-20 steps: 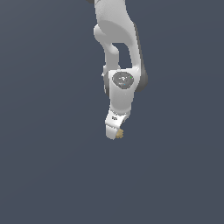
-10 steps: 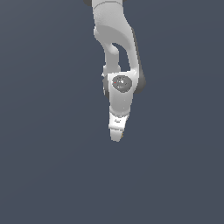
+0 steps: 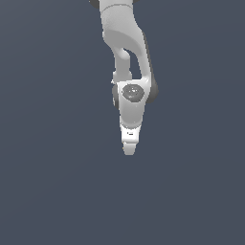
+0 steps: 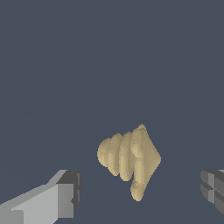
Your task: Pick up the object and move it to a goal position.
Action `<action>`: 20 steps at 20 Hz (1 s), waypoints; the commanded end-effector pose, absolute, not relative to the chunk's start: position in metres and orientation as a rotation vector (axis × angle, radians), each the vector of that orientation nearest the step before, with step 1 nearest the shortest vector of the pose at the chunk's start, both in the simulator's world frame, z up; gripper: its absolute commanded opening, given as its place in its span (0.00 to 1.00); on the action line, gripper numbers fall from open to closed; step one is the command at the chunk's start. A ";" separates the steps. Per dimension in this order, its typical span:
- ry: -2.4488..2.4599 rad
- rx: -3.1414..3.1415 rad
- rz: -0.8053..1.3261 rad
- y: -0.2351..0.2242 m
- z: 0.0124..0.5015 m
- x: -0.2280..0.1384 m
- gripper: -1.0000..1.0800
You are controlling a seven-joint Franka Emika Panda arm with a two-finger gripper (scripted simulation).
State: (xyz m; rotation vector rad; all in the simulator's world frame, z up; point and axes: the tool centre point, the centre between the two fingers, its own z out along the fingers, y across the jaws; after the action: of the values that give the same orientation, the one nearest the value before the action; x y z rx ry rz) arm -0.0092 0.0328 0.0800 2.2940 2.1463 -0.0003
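The gripper [image 4: 140,194] stands wide open and holds nothing: in the wrist view one finger [image 4: 61,197] shows at one side and the other finger [image 4: 213,192] at the opposite edge, with clear gaps between each and the object [image 4: 129,159]. That tan-yellow, ridged blob lies on the dark tabletop [image 4: 109,57] between the two fingers, somewhat nearer the middle than either pad, touching neither. Its ridges run across the line joining the fingers, and it tapers to a point toward one end, so its longer axis seems to lie crosswise to the closing direction.

In the exterior view the gripper [image 3: 128,149] points straight down, and the arm hides the object there. No tabletop edge or corner shows, and no goal marker either.

The coming move likely needs only a short straight descent, then closing across the blob's narrower width.
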 end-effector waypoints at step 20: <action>2.161 2.280 0.000 0.033 0.029 -0.010 0.96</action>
State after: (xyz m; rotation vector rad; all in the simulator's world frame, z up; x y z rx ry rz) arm -0.0103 0.0331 0.0306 2.2810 2.1618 -0.0020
